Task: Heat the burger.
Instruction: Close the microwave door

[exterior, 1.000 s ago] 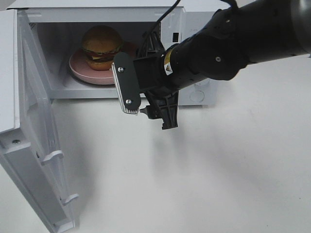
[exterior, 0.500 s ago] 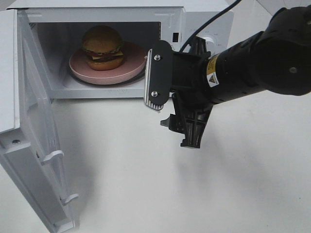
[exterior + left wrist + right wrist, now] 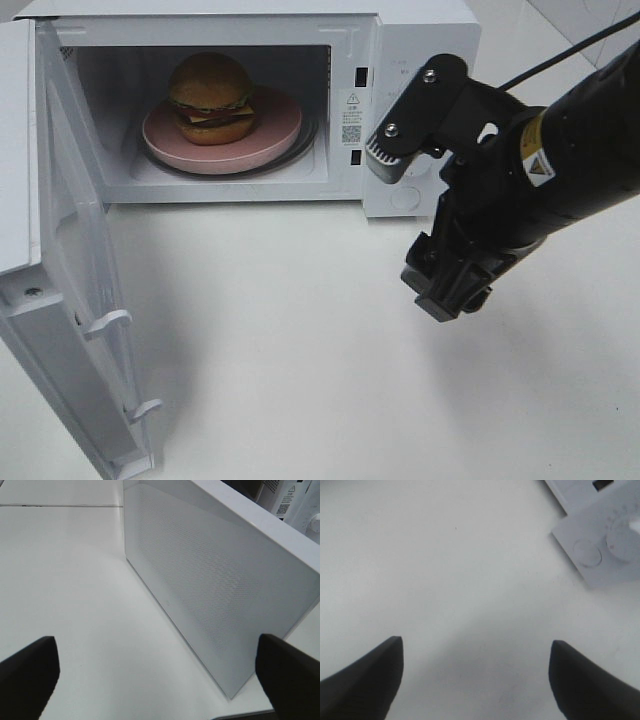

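Burger (image 3: pixel 210 96) on pink plate (image 3: pixel 277 127) — inside open microwave (image 3: pixel 412 30)

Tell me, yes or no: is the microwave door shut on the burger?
No. The microwave door stands swung wide open, so the burger on its pink plate sits exposed inside the cavity.

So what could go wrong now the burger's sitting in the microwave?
1. The door stands wide open, so nothing can heat until it is shut. The open left gripper faces the door, and a hard push might jolt the tall burger on its pink plate.
2. The open right gripper hangs just in front of the microwave's dials, so it might bump one by accident.
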